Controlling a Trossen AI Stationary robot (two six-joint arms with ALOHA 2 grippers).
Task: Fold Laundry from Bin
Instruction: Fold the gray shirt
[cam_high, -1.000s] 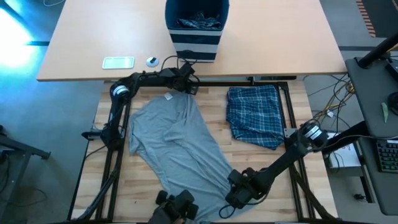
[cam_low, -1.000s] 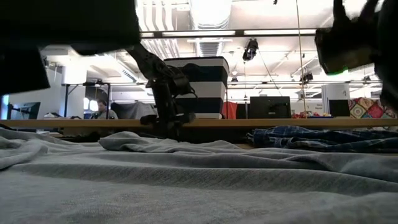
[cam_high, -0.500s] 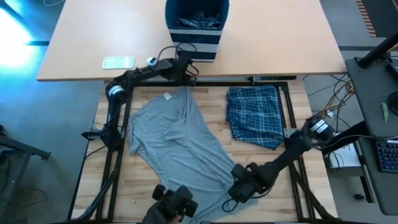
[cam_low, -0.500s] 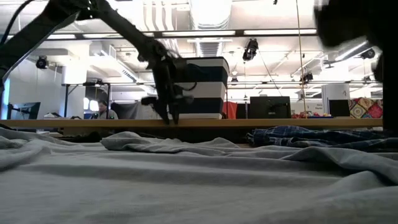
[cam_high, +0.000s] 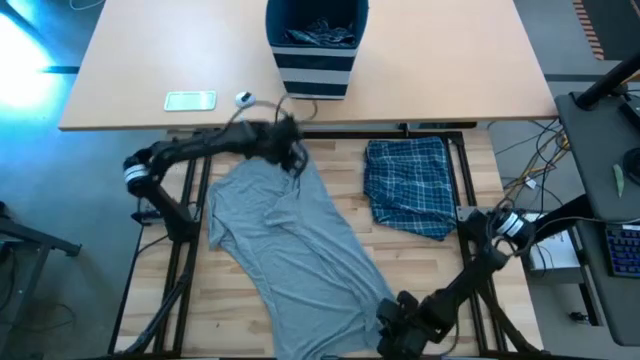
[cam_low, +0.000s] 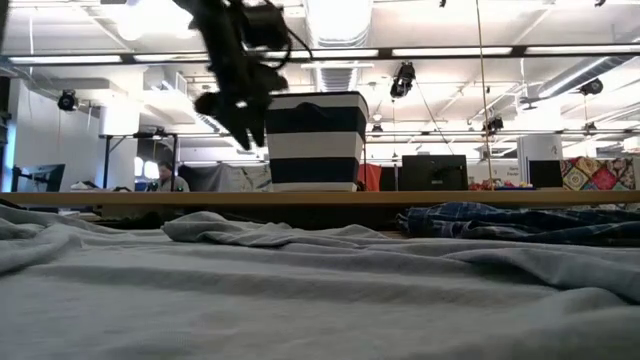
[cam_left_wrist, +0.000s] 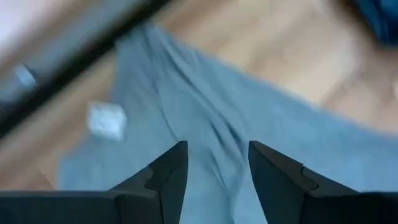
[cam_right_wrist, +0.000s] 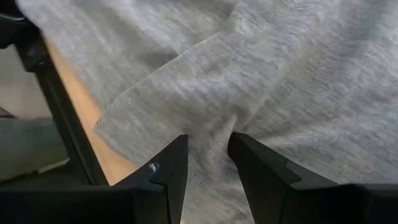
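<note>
A grey T-shirt (cam_high: 290, 240) lies spread slantwise on the wooden table, its collar end far and its hem end near. My left gripper (cam_high: 290, 152) hangs open above the collar end, clear of the cloth (cam_left_wrist: 205, 118); it also shows high up in the low view (cam_low: 240, 125). My right gripper (cam_high: 398, 325) is down at the shirt's near right corner, part open on the cloth. The striped navy bin (cam_high: 316, 50) stands on the far table with laundry inside. A folded plaid garment (cam_high: 410, 185) lies at the right. My right gripper has a bunched fold of the grey T-shirt (cam_right_wrist: 208, 127) between its two parted fingers, close to the cloth's edge (cam_right_wrist: 124, 109). The fingers slant down from the near right. Creases run toward the fingers, and the rest of the shirt lies on the table.
A flat pale device (cam_high: 190, 100) and a small round thing (cam_high: 244, 98) lie on the far table left of the bin. Black frame rails (cam_high: 400, 128) border the wooden table. A person (cam_low: 165, 175) sits far back in the room.
My left gripper has risen from the shirt's collar end and now hangs well above it, its arm swung toward the table's left. My right gripper has gone toward the near edge, still part open at the shirt's near right corner.
</note>
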